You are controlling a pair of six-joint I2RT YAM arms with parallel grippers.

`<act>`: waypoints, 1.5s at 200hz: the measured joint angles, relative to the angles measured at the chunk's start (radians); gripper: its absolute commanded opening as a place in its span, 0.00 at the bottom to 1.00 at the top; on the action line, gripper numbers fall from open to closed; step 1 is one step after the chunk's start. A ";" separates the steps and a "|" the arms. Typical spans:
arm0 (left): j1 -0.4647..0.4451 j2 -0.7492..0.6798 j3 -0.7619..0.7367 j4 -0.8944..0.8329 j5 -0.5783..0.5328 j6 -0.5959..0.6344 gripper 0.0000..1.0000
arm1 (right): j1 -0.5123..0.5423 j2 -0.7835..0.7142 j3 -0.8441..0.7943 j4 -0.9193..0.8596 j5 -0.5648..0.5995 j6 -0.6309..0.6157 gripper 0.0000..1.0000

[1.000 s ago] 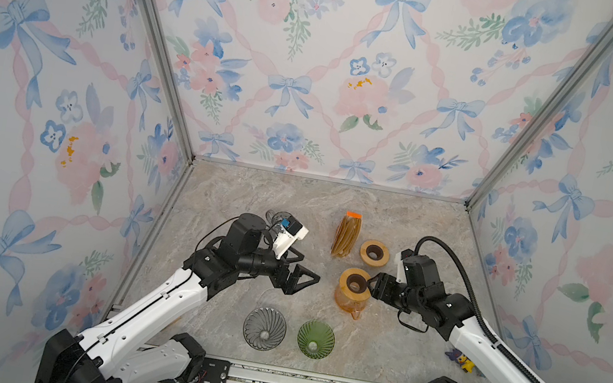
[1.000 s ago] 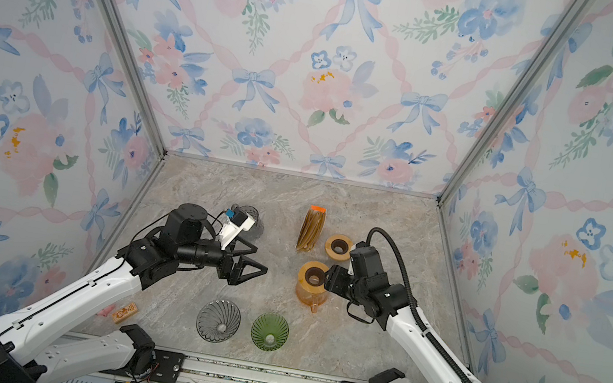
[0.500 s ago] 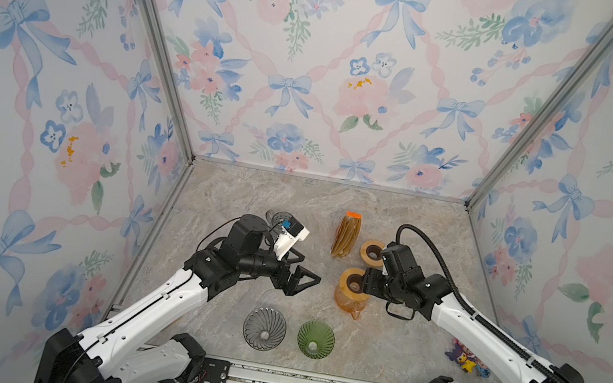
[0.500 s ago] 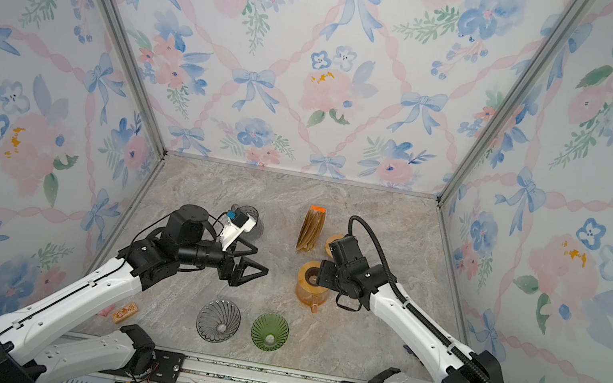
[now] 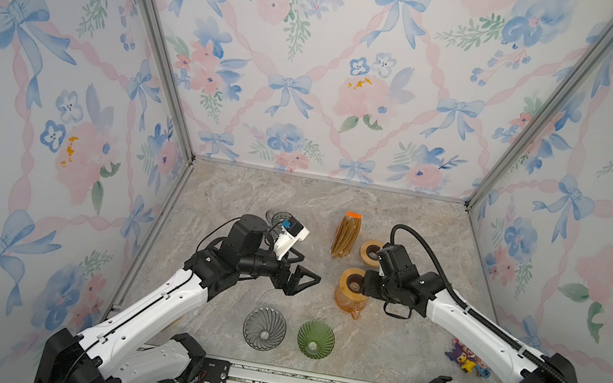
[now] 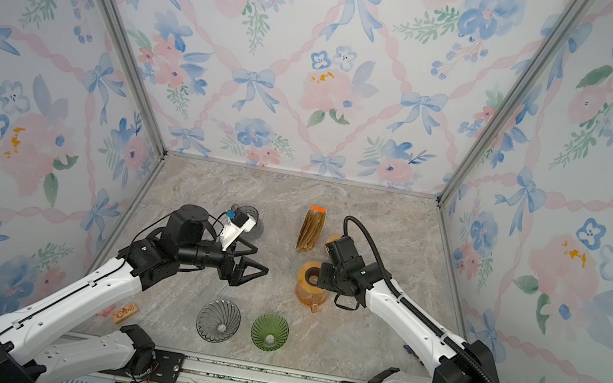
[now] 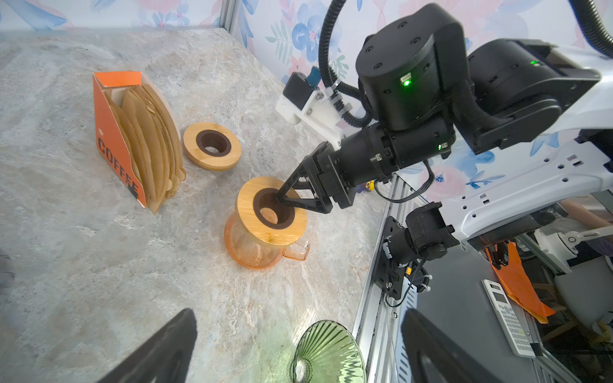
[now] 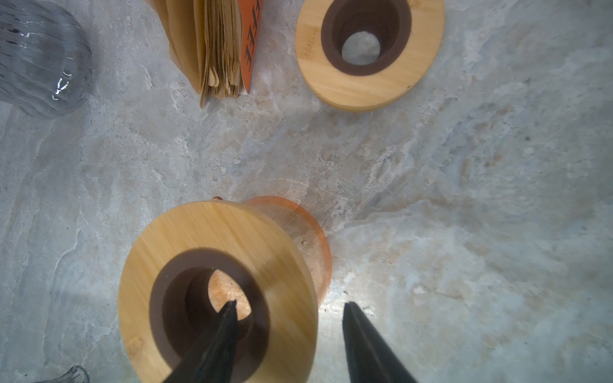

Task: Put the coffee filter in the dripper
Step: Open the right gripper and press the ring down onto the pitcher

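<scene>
Standing beside the rig, I lose the right pincer first: in both top views its own wrist covers the tips. The right wrist view shows them plainly. They are black tapered fingers set apart, one down inside the dark bore of a wooden ring. Its mate is outside the rim, with a sliver of worktop showing between finger and wood, so nothing is clamped.

That ring is pale grained wood with a brown liner, and it caps an orange glass carafe with a small handle. A second ring of the same make lies flat just beside the filter box. In a top view it is mostly hidden behind the right wrist.

The coffee filters stand on edge in that box, toward the back of the worktop. They are thin brown paper, fanned and slightly wavy at the edges. The box is an open-sided wedge of orange card printed COFFEE.

Well apart from them, near the front edge, sit a green dripper and a smoke-grey dripper. Both are ribbed glass cones, side by side, mouths up. The left wrist view cuts the green one off at its edge.

The left pincer hangs over bare worktop beside the carafe, fingers spread wide, holding nothing. Behind its wrist a clear ribbed glass vessel is half covered by the camera mount. A small colourful figure by the right arm is too small to make out.
</scene>
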 measured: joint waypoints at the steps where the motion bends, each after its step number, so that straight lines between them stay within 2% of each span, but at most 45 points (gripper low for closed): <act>1: 0.000 0.000 0.000 0.000 0.000 0.000 0.98 | 0.000 0.000 0.000 0.000 0.000 -0.001 0.50; 137: 0.001 -0.001 0.000 0.000 0.000 0.000 0.98 | 0.000 -0.004 -0.024 0.030 0.000 -0.003 0.36; 300: 0.001 -0.001 -0.003 0.000 0.000 0.000 0.98 | 0.014 -0.036 -0.039 0.030 0.000 -0.004 0.36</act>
